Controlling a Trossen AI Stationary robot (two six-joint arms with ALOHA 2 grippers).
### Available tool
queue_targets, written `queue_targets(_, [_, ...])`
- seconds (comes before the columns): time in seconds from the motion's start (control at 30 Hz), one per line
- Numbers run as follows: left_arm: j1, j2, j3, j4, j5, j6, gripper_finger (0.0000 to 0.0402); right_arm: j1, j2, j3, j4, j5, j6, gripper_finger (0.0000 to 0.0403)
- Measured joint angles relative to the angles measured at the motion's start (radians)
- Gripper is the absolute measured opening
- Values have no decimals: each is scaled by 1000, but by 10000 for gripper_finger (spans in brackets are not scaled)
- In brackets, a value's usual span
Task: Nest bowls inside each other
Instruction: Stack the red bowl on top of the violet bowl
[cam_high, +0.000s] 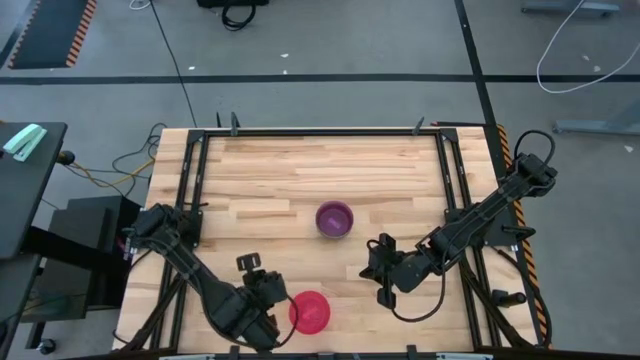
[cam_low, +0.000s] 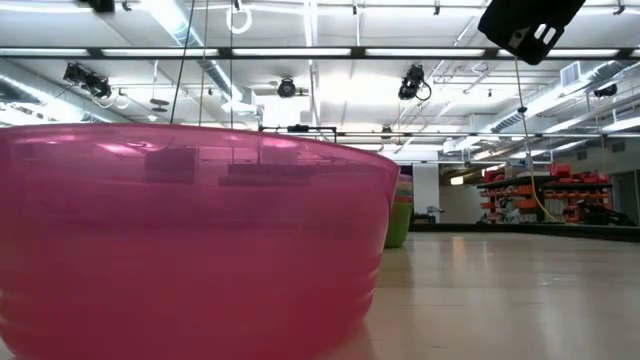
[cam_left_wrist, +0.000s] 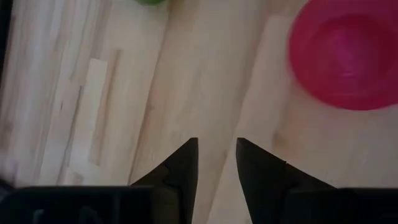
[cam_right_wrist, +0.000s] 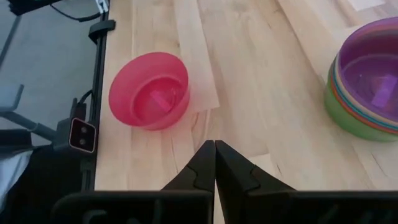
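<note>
A pink-red bowl (cam_high: 310, 312) stands upright by itself near the table's near edge; it fills the low view (cam_low: 190, 240). A stack of nested bowls (cam_high: 334, 218) sits at the table's middle, purple on top and green (cam_right_wrist: 354, 121) at the bottom, with several colours between. My left gripper (cam_left_wrist: 216, 149) hovers over bare wood just left of the pink-red bowl (cam_left_wrist: 345, 53), fingers slightly open. My right gripper (cam_right_wrist: 215, 146) is shut and empty, to the right of both, between the pink-red bowl (cam_right_wrist: 149, 90) and the stack.
A black metal frame (cam_high: 190, 190) borders the table on the left, far and right sides. Bare wood lies between the pink-red bowl and the stack. Cables (cam_high: 120, 165) trail on the floor beyond the left edge.
</note>
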Motion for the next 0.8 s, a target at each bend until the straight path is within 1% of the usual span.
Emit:
queue_targets(0.13, [20, 0, -95, 0, 12, -37, 106, -21, 0, 0, 7, -41, -26, 17])
queue_targets(0.33, [71, -6, -210, 11, 22, -43, 91, -68, 0, 0, 72, -147, -62, 17])
queue_targets(0.53, [137, -6, -313, 31, 31, -22, 66, -90, 0, 0, 89, -154, -99, 17])
queue_targets(0.7, [201, -6, -399, 113, 60, 39, 36, -94, 0, 0, 89, -148, -100, 17])
queue_targets(0.8, [232, -6, -421, 163, 98, 84, 18, -92, 0, 0, 85, -147, -98, 17])
